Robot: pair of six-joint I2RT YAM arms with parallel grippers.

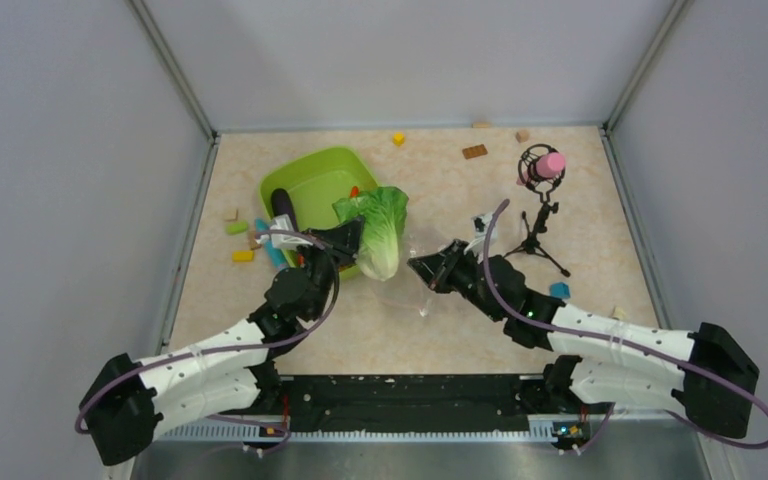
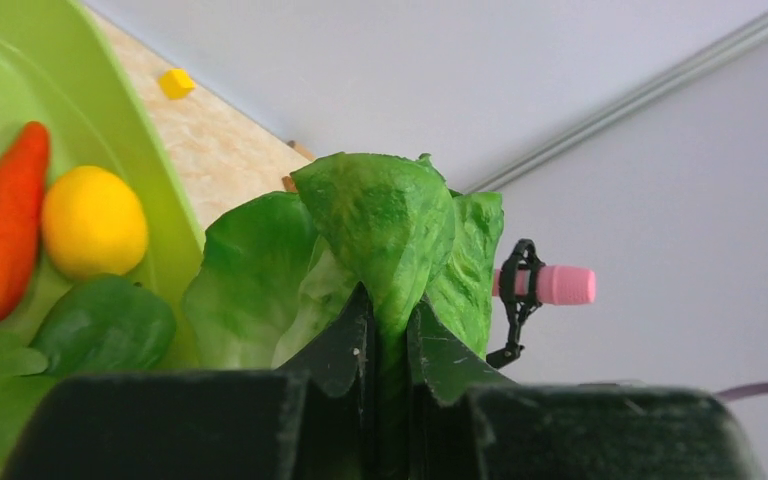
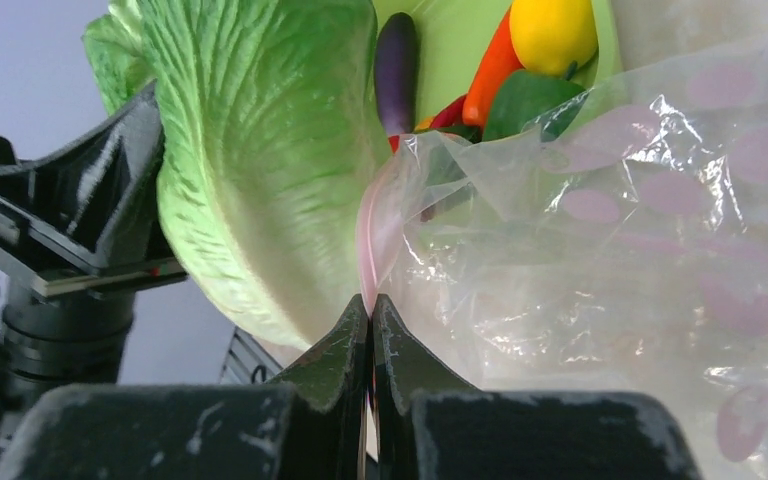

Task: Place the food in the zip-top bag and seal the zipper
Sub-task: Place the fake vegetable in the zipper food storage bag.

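My left gripper (image 1: 345,236) (image 2: 390,305) is shut on a leaf of the pale green cabbage (image 1: 380,228) (image 2: 375,215) (image 3: 260,170), which hangs between the tray and the bag's mouth. The clear zip-top bag (image 1: 415,272) (image 3: 610,240) lies crumpled mid-table. At its mouth edge my right gripper (image 1: 422,265) (image 3: 371,300) is shut on the pinkish zipper (image 3: 370,235). In the lime-green tray (image 1: 310,180) (image 2: 145,130) lie more food: the eggplant (image 1: 282,205) (image 3: 396,65), carrot (image 2: 0,225) (image 3: 490,70), lemon (image 2: 93,222) (image 3: 552,32) and green pepper (image 2: 105,325) (image 3: 525,100).
A small black stand with a pink tip (image 1: 542,170) (image 2: 545,285) rises at the back right. Small coloured blocks (image 1: 242,240) lie left of the tray, others near the back wall (image 1: 474,151) and one by my right arm (image 1: 559,290).
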